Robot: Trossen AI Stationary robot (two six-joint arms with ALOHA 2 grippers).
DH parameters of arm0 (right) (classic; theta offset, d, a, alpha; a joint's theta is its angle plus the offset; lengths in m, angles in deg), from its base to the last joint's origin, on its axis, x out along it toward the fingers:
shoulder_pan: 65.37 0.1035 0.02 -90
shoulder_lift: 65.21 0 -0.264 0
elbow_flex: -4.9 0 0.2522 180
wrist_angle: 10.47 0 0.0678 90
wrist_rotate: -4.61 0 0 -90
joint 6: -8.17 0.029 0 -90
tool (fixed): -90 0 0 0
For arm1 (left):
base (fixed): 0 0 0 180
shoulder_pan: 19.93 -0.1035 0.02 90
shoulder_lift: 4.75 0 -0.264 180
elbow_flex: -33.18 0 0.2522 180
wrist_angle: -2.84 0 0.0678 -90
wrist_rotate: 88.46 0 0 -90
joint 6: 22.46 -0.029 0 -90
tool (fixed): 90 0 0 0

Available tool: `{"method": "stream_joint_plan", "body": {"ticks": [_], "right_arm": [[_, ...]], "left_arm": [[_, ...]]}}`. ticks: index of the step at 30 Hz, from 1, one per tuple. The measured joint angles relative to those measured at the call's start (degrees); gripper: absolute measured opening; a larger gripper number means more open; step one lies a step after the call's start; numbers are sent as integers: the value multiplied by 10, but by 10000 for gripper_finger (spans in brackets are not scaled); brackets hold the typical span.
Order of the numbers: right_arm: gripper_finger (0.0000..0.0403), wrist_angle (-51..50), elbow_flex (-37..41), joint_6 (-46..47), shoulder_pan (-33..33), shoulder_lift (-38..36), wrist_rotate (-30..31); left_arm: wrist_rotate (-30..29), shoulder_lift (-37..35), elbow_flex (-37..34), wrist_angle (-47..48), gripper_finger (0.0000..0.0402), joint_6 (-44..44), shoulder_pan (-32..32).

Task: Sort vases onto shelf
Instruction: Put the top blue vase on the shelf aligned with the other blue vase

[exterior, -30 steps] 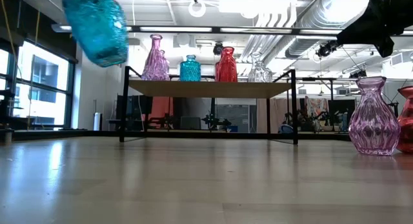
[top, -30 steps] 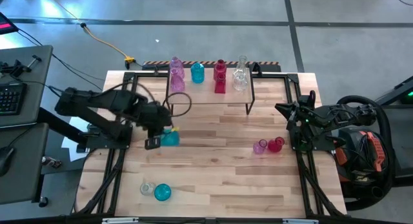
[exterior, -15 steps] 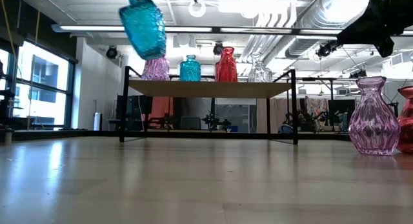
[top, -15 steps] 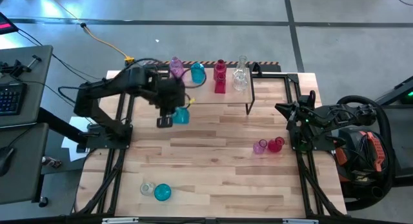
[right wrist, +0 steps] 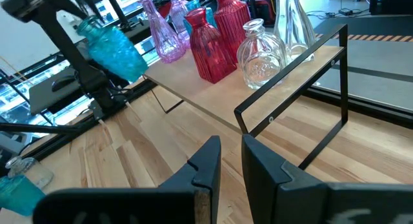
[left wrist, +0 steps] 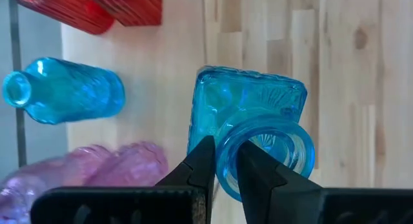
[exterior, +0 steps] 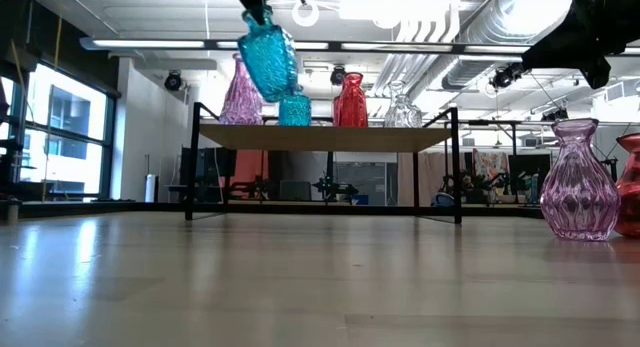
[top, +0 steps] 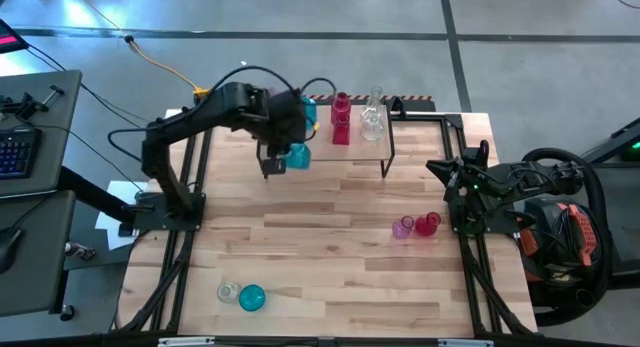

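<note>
The left gripper (left wrist: 222, 169) pinched the rim of a square teal vase (top: 297, 155), carrying it in the air tilted, above the front-left part of the shelf (top: 352, 152) near the worktop's (top: 330, 257) far edge. On the shelf stood a pink vase (exterior: 240, 92), a small teal vase (exterior: 294, 109), red vases (exterior: 350, 100) and clear vases (exterior: 402, 109).

To do this step well, the vase would need to be brought upright before lowering, and placed next to the small teal vase without knocking it or the pink vase. With only the rim pinched, a slow descent seemed wise, releasing once the base sat flat.

The right gripper (right wrist: 226, 162) waited at the worktop's right edge, fingers pressed together on nothing. Two vases (top: 415, 225) stood near the right edge and two more (top: 242, 295) near the front-left corner.
</note>
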Motion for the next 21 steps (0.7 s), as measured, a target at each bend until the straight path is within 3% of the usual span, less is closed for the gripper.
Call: {"method": "stream_joint_plan", "body": {"ticks": [11,21], "right_arm": [[44,0,0,0,0,0,0],[44,0,0,0,0,0,0]], "left_arm": [[-11,61,60,-3,37,-45,-39],[-12,76,77,-22,37,-55,-67]]}}
